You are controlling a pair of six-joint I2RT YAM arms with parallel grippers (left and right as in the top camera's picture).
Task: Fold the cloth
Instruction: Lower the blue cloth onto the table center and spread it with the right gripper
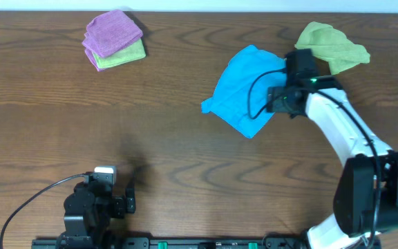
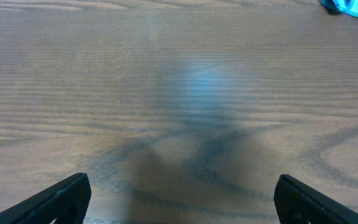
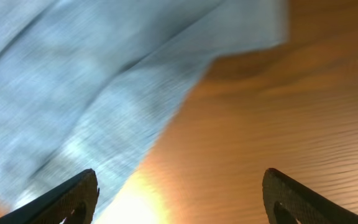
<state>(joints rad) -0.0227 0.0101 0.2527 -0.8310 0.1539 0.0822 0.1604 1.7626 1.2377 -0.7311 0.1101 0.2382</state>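
The sky-blue cloth (image 1: pixel 244 90) lies folded over on the table right of centre, one corner pointing left. My right gripper (image 1: pixel 282 93) hovers at the cloth's right edge, open, with nothing between its fingers. The right wrist view shows the cloth (image 3: pixel 86 87) blurred across the upper left, and bare wood lies between the wide-apart fingertips (image 3: pixel 73 199). My left gripper (image 1: pixel 124 200) rests near the front edge at the left, open over bare wood (image 2: pixel 179 124). A small piece of the cloth (image 2: pixel 353 6) shows at the top right of the left wrist view.
A purple cloth (image 1: pixel 112 31) lies on a light green cloth (image 1: pixel 126 55) at the back left. Another light green cloth (image 1: pixel 330 45) is bunched at the back right, just beyond the right gripper. The right arm (image 1: pixel 344 131) reaches in from the front right.
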